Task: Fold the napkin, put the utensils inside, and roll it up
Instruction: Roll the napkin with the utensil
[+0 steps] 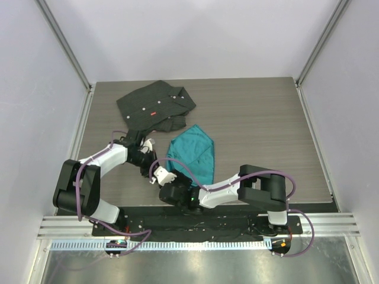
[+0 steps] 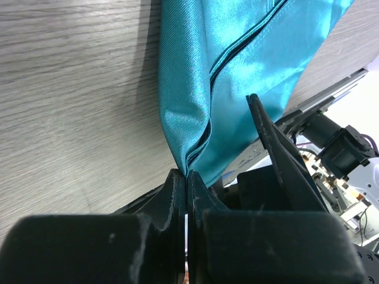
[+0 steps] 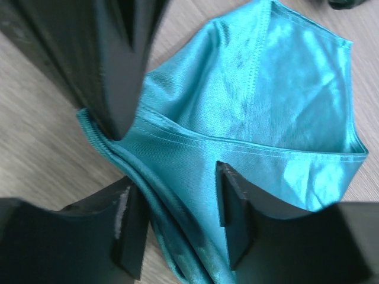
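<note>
Nearest the lens, the left pincer (image 2: 187,177) was closed tight on a corner of the napkin (image 1: 192,154), with several layers of the cloth gathered between its fingers. The right pincer (image 3: 174,177) stood just beside it with a moderate gap between its fingers. It straddled the doubled near edge of the same cloth and gripped nothing. The napkin lay partly folded near the middle of the surface (image 1: 254,130), its near-left corner at the two pincers. A dark shirt (image 1: 155,105) lay apart from it on the far left. No fork showed in any view.

The fold looked unfinished, and the risks seemed to lie in the crowding. The two pincers sat so close that a careless move by one could knock the other. The cloth looked slick and thin, so a sideways pull could slide the corner out of the left grip and let the layers fall open. If the right pincer closed where it stood, it might catch more layers than intended and drag the fold askew.
</note>
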Tool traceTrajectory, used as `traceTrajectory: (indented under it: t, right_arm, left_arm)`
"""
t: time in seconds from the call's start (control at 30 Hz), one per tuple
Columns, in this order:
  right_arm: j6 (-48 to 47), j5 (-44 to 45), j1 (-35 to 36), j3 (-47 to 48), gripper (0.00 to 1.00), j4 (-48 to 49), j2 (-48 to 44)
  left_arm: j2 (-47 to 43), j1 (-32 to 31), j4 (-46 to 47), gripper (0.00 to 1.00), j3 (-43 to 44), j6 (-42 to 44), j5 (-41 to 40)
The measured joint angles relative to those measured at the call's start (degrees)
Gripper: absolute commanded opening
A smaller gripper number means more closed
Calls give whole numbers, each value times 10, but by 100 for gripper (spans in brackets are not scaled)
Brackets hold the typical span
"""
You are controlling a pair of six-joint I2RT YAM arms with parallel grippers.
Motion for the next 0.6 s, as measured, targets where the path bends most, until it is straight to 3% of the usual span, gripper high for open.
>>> traceTrajectory:
  t: [0.23, 0.57, 0.6]
  right_arm:
    - [3, 22, 0, -30, 41, 14, -5]
    - [-4, -24, 1, -53, 22, 10, -28]
    - [-7, -35, 1, -56, 21, 9, -31]
  left_arm:
    - [1, 12, 0, 0, 0, 0, 3]
    - [24, 31, 5, 0, 0, -2, 22]
    - [25, 32, 7, 7, 0, -2, 24]
